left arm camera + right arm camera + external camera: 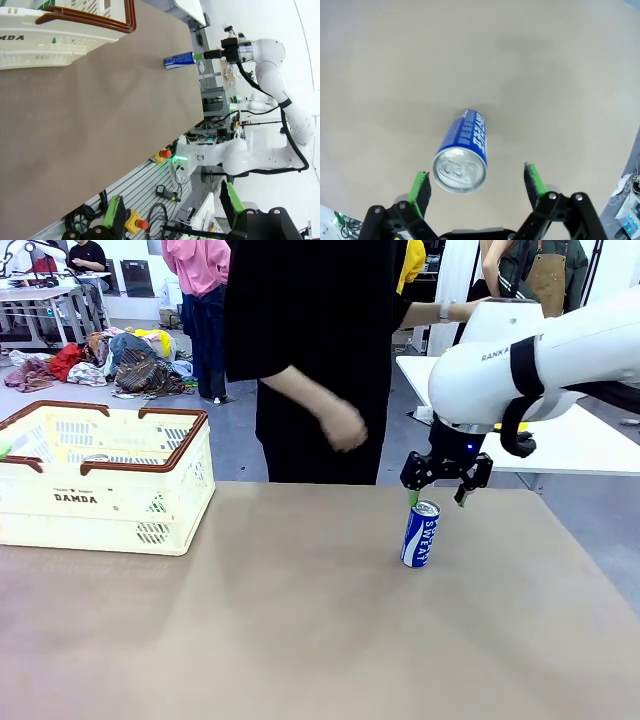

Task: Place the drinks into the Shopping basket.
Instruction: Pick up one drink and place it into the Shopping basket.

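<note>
Far left of the can (421, 533), at the counter's (300, 630) left end, stands the cream basket (75, 515) with its brown rim and "DAMDA" print. Behind it and well beyond the can, a heap of clothes (125, 365) lies on the grey floor (235, 430), and a person in a pink top (198, 280) stands near it. The counter is a plain tan sheet, bare between basket and can.

The left tool (174, 206) hangs well apart from the can, off the counter's near edge over a slotted rail (140, 185) with cables and stop buttons (162, 154). Its green pads (114, 212) stand wide, with nothing between them.

Behind the can, at the far side, a person in black (310, 340) stands with one hand (343, 427) loosely curled above the counter, apart from the can.

The can, blue with white "SWEAT" lettering, stands upright on the counter right of the middle. The right tool (437, 499) hovers just above its silver top, jaws wide. In the right wrist view the can (462, 160) shows between the two pads (534, 181) with a gap on each side, nearer one pad than the other.

Right of the can and behind it stands a white table (585, 445).
</note>
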Motion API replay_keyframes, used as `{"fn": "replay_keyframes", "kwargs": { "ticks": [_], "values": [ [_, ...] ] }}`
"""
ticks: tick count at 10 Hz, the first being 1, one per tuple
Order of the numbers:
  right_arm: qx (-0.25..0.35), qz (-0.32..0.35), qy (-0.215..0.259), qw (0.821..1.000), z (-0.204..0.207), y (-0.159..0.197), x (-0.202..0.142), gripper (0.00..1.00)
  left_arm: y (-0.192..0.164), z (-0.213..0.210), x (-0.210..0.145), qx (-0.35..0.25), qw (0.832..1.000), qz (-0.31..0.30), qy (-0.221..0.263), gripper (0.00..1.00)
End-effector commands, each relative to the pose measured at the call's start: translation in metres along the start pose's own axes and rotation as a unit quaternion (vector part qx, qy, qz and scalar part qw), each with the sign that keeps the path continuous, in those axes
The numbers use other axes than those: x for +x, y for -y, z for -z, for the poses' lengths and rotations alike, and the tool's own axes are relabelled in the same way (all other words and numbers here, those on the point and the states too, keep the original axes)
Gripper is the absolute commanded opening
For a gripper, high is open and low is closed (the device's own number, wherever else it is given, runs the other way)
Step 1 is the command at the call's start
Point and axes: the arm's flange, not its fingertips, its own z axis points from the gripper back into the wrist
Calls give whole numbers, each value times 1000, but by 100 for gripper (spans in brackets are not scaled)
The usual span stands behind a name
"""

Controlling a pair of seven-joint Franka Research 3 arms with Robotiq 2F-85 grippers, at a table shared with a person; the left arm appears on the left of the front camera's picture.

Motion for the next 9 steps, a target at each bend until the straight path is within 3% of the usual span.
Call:
{"fn": "replay_keyframes", "kwargs": {
  "ticks": [1,4,6,7,8,9],
  "values": [
    [-11,13,-5,1000,13,-13,9,100,3,-1,-2,-4,1000,-7,1,100],
    [-12,14,-7,1000,28,-9,6,100,3,-1,-2,-4,1000,-7,1,100],
    [24,24,1,999,-28,22,-19,100,3,-1,-2,-4,1000,-7,1,100],
    [70,11,-9,997,-66,46,-39,100,3,-1,-2,-4,1000,-7,1,100],
    [117,37,17,992,-107,81,-65,100,3,-1,-2,-4,1000,-7,1,100],
    [151,67,12,986,-130,115,-91,100,3,-1,-2,-4,1000,-7,1,100]
  ]
}}
